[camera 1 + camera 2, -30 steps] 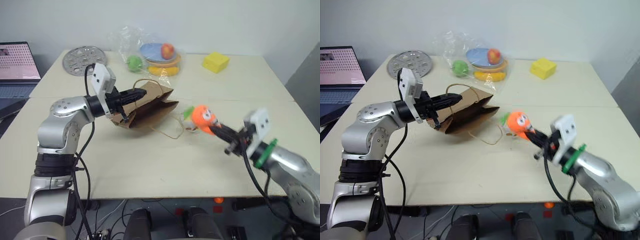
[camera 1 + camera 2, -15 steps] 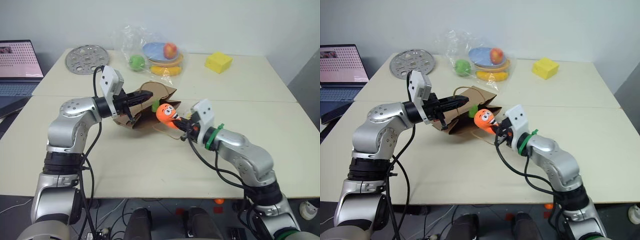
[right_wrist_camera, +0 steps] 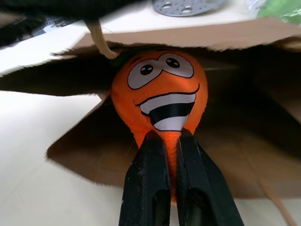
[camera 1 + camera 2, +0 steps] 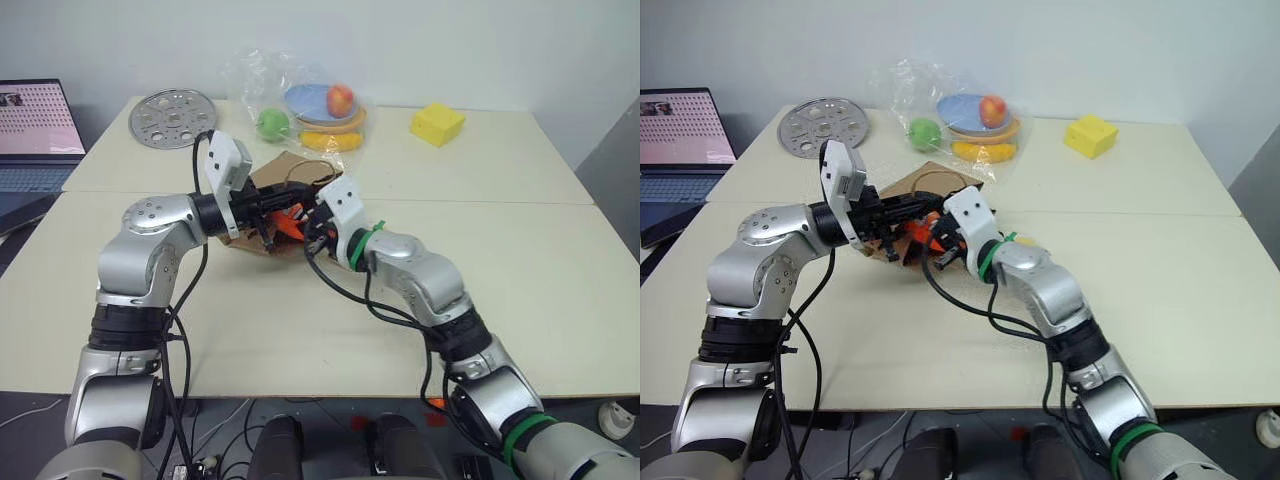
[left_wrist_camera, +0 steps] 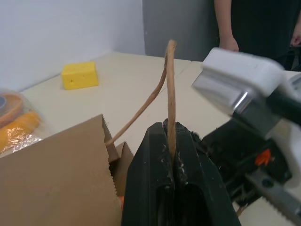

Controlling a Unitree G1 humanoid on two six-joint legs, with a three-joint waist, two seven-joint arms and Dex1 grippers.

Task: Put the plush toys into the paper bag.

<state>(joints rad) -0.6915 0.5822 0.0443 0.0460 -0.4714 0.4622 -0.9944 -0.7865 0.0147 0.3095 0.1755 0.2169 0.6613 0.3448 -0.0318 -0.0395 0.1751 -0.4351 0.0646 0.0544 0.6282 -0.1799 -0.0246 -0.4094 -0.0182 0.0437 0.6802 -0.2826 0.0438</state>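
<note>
Since a second ago the right gripper has swung in from the table's right side toward the middle, carrying the carrot plush with it, and now holds it at the mouth of the paper bag. Half a second ago the toy was just outside the bag's opening; now its orange body sits in the opening, under the bag's upper flap. The bag itself has kept its place.

The right gripper is clenched on the carrot's narrow lower end, the two black fingers pressed on either side of the orange fabric, with the cartoon face turned back toward the wrist camera. In the head views only a patch of orange shows between the two grippers.

The left gripper is clamped on the bag's thin twisted paper handle, which rises up from between its closed fingers. It holds the upper side of the bag lifted, so the mouth gapes toward the right arm. The bag lies on its side on the table, around the middle, somewhat toward the far edge.

Along the far edge sit a round perforated metal disc toward the left, a clear plastic bag of fruit and plates near the middle, and a yellow cheese-like block toward the right. A laptop stands just beyond the table's far left corner. A person stands behind the table in the left wrist view.
</note>
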